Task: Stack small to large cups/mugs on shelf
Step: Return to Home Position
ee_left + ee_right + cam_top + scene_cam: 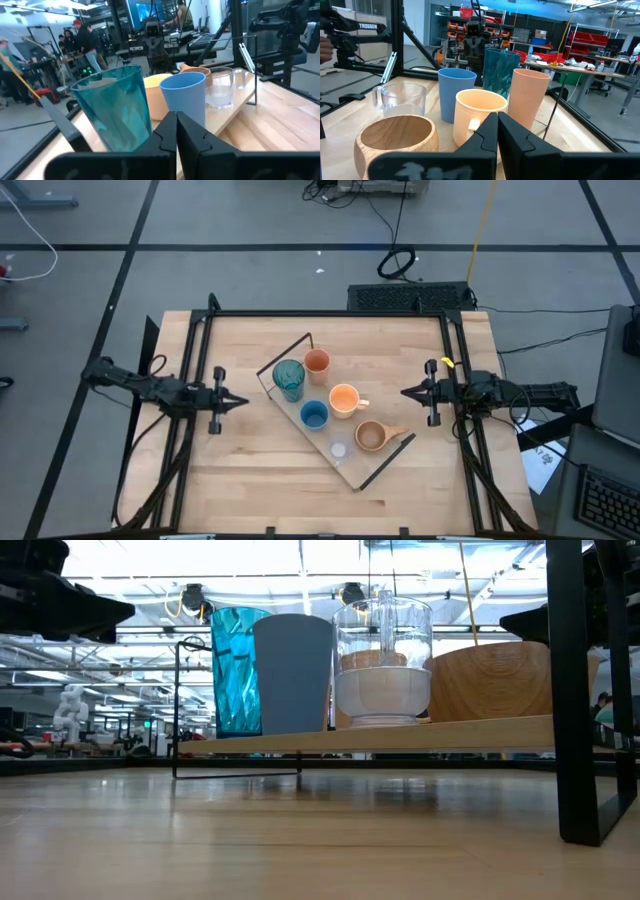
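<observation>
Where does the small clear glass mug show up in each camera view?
High view: small clear glass mug, below centre on the light-wood shelf board.
Low view: centre, right of the short blue cup.
Left wrist view: right of centre.
Right wrist view: left side.
Shared landmark: the blue cup stands beside it in every view.

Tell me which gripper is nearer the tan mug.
Right. The right gripper sits close beside the tan mug; the left gripper waits on the far side of the shelf, beyond the blue cup.
</observation>
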`<action>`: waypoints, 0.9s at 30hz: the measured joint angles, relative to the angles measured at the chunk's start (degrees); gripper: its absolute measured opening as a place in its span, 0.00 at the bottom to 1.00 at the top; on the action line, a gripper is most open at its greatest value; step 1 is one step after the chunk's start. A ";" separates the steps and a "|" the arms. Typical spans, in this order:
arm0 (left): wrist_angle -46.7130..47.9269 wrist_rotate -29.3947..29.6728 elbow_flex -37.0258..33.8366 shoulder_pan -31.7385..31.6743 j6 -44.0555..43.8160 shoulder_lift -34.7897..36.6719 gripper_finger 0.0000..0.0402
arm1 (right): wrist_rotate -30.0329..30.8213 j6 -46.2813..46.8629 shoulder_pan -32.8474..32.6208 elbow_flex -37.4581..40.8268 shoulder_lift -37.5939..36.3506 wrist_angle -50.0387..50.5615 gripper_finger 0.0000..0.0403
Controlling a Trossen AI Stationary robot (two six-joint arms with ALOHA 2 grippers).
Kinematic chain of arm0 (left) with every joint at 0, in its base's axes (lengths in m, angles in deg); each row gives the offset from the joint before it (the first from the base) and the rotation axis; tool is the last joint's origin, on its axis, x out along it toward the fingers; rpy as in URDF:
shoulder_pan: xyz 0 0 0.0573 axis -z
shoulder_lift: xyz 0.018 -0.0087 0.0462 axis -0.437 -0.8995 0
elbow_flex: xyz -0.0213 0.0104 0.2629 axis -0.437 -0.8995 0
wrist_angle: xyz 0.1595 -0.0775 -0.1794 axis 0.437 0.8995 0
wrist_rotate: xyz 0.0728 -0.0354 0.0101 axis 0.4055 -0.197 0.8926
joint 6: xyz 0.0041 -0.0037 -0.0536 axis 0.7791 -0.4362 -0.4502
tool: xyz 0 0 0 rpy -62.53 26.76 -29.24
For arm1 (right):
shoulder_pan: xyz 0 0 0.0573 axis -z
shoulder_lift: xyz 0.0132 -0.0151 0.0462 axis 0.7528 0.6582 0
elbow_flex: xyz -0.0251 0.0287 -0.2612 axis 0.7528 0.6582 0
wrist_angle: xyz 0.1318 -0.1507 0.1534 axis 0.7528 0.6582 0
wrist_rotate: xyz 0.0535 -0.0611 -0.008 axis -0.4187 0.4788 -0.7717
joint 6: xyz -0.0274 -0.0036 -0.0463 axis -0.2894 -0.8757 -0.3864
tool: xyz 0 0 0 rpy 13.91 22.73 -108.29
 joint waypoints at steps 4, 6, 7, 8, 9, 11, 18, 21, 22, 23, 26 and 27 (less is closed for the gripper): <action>2.50 0.86 0.07 0.01 0.82 3.53 0.01 | 0.00 0.00 0.00 0.00 0.00 0.00 0.00; 2.58 0.93 0.11 -0.01 1.02 3.40 0.01 | -0.02 0.00 0.00 0.00 0.00 0.00 0.00; 2.67 1.10 0.13 -0.01 1.03 3.43 0.01 | 0.00 0.00 0.00 0.00 0.00 -0.02 0.00; 2.72 1.25 0.13 -0.05 1.03 3.41 0.01 | -0.02 0.00 0.00 0.00 0.00 -0.02 0.00; 2.77 1.24 0.13 -0.06 0.95 3.38 0.01 | -0.02 0.00 0.00 0.00 0.00 -0.02 0.00; 2.76 1.22 0.13 -0.06 0.85 3.40 0.01 | -0.02 0.00 0.00 0.00 0.00 -0.02 0.00; 2.80 0.99 0.13 -0.06 0.78 3.40 0.01 | -0.02 0.01 0.00 0.00 0.00 -0.02 0.00; 2.41 -0.26 -0.03 -0.06 0.98 3.40 0.01 | -0.02 0.00 0.00 0.00 0.00 -0.02 0.00; 1.78 -0.32 -0.25 -0.06 0.95 3.40 0.01 | -0.02 0.02 0.00 0.00 0.00 -0.02 0.00; 1.63 -0.38 -0.31 -0.14 0.91 3.40 0.02 | -0.02 0.00 0.00 0.00 0.00 -0.02 0.00; 1.59 -0.94 -0.33 -0.97 1.15 3.40 0.02 | -0.02 0.02 0.00 0.00 0.00 -0.02 0.00; 1.58 -1.33 -0.35 -1.43 1.54 3.40 0.01 | -0.02 0.02 0.00 0.00 0.00 -0.01 0.00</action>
